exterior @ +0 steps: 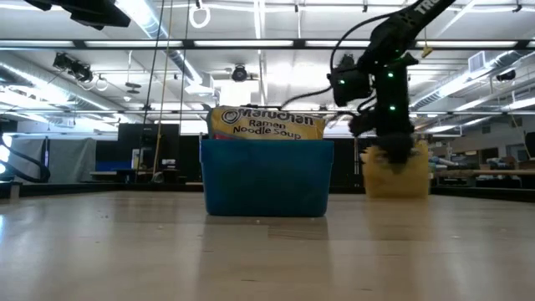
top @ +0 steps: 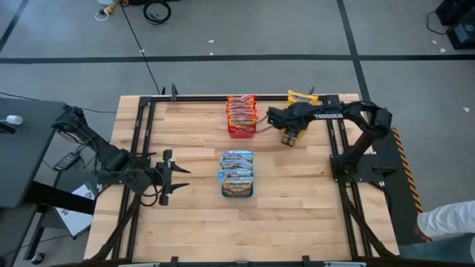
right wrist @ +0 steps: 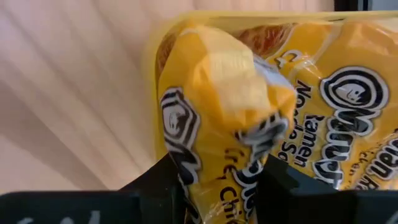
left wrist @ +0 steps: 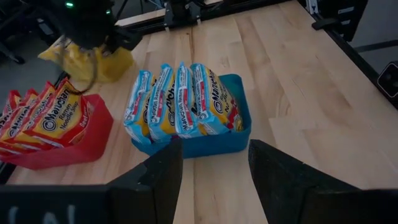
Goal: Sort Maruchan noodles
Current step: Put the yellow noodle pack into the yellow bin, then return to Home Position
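Observation:
My right gripper [top: 291, 134] [right wrist: 221, 180] is over the table's far right part, shut on a yellow-orange Maruchan packet [top: 292, 139] [exterior: 396, 171]. Just beyond it, a yellow tray [top: 302, 96] [right wrist: 163, 37] at the far edge holds more yellow packets [right wrist: 348, 99]. A red tray [top: 241, 132] [left wrist: 87, 140] holds several red-orange packets [left wrist: 43, 118] standing on edge. In the blue tray [top: 237, 190] [left wrist: 239, 140] at mid-table, several blue-silver packets [top: 237, 169] [left wrist: 180, 99] stand on edge. My left gripper [top: 168, 175] [left wrist: 214, 168] is open, left of the blue tray, touching nothing. My right gripper pinches the yellow-orange packet between its two fingers [right wrist: 165, 180], on a crumpled part of the wrapper [right wrist: 217, 155]. The fingers come from above, pointing down. The packet hangs below them [left wrist: 93, 62]; I cannot tell whether its lower end touches the table.
Bare wood lies along the near half of the table [top: 245, 230] and between the trays. Black frame rails [top: 141, 133] run along the left and right sides. A person's white sleeve [top: 449, 221] shows off the table's near right corner.

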Tool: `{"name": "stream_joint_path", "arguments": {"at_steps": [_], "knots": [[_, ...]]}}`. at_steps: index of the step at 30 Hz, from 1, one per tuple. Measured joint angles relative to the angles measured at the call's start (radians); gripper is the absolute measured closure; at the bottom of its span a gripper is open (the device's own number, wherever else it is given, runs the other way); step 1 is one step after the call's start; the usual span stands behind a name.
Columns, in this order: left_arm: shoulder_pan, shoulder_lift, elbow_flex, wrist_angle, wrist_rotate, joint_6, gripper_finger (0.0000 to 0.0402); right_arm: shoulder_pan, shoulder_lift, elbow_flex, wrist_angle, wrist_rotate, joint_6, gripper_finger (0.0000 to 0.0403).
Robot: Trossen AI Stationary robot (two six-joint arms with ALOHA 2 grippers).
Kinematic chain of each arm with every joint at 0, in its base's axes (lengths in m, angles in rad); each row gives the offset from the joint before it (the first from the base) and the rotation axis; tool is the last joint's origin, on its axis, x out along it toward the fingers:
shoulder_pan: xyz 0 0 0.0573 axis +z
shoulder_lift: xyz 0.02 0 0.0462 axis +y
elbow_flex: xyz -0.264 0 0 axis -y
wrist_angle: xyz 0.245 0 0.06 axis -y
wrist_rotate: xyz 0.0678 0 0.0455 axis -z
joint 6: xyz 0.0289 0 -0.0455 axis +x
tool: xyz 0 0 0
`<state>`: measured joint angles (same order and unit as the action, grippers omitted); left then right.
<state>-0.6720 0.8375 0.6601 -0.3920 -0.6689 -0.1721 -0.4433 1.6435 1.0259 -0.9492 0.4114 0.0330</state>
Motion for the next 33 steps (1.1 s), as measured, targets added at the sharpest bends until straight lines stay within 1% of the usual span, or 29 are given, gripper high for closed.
{"name": "stream_joint_path", "arguments": {"at_steps": [3, 6, 9, 13, 18, 20, 23, 25, 27, 29, 31, 33], "knots": [[0.0, 0.0, 0.0, 0.0, 0.0, 0.0, 0.0214, 0.001, -0.032, -0.048, -0.062, 0.066, -0.014, 0.0264], [0.0, 0.0, 0.0, 0.0, 0.0, 0.0, 0.0214, -0.016, -0.066, -0.081, -0.135, 0.097, -0.032, 0.0254], [0.001, 0.0, 0.0, 0.001, 0.0, 0.001, 0.0214, -0.027, -0.091, -0.112, -0.191, 0.126, -0.092, 0.0244], [0.001, 0.0, 0.0, 0.002, -0.004, 0.001, 0.0214, -0.029, -0.107, -0.141, -0.263, 0.193, -0.163, 0.0225], [0.001, 0.0, 0.0, 0.002, -0.011, 0.001, 0.0214, 0.0, -0.109, -0.143, -0.365, 0.316, -0.161, 0.0192], [0.001, 0.0, 0.0, 0.002, -0.011, 0.001, 0.0214, 0.023, -0.109, -0.133, -0.405, 0.328, -0.134, 0.018], [0.001, 0.0, 0.0, 0.002, -0.015, 0.003, 0.0214, 0.061, -0.12, -0.1, -0.428, 0.318, -0.084, 0.0168], [0.001, -0.006, 0.0, 0.001, -0.032, 0.015, 0.0214, 0.089, -0.143, -0.076, -0.403, 0.291, -0.077, 0.0166], [0.002, -0.021, 0.0, 0.005, -0.037, 0.027, 0.0214, 0.109, -0.178, -0.059, -0.323, 0.25, -0.083, 0.0167], [0.002, -0.041, 0.0, 0.005, -0.037, 0.027, 0.0214, 0.118, -0.22, -0.06, -0.19, 0.178, -0.096, 0.017], [0.002, -0.062, 0.0, 0.006, -0.036, 0.025, 0.0214, 0.117, -0.268, -0.084, -0.023, 0.079, -0.118, 0.0174], [0.001, -0.077, 0.0, 0.007, -0.034, 0.018, 0.0214, 0.102, -0.309, -0.129, 0.119, 0.035, -0.144, 0.0177]]}}
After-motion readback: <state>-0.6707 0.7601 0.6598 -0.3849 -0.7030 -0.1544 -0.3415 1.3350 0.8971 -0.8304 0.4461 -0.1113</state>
